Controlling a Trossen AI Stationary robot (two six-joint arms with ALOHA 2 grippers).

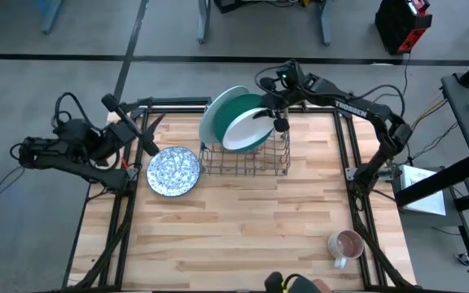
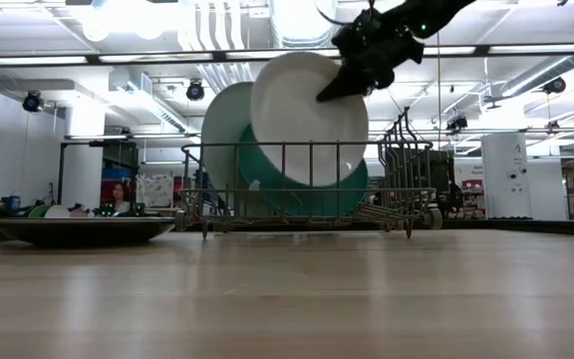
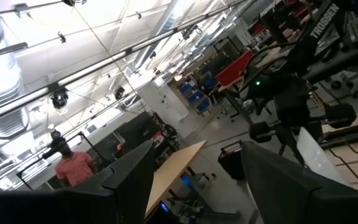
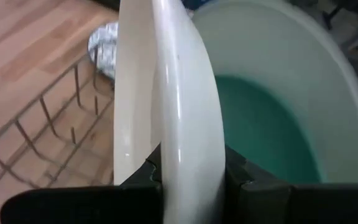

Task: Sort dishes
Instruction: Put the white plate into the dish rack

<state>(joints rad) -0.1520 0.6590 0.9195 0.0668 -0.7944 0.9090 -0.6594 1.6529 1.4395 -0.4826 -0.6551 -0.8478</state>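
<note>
- While the wooden table [image 1: 243, 236] spreads wide under both arms, holding a wire rack [image 1: 246, 159] at its far middle.
- Standing on edge in that rack: a pale mint plate [image 1: 214, 110] at the back, a dark teal-green plate [image 1: 241, 103] leaning against it, both tilted, touching.
- Hanging in front of those two, half down into the rack, the white plate [image 2: 302, 115] — pinched at its upper rim by the right gripper [image 1: 277, 106], fingers closed on either face of the edge, as the right wrist view shows.
- Looks stiff, glazed, slick and breakable; probably some weight to it, so a rim pinch could let it swing or slip. Best taken right on the rim, fingers square across the edge, lowered gently between the wires.
- Risk, by the look of it: a knock against the teal plate, or the bottom edge missing a slot.
- Lying flat on the table just left of the rack, the speckled dish [image 1: 173, 171] — smaller, shallow, low rim; harder to get under, likely wants a grip on its raised lip.
- Waiting near that dish at the table's left edge, the left gripper [image 1: 133, 124], fingers parted, holding nothing.
- Off in the near right corner, a mug [image 1: 346, 244], well apart from the action.
</note>
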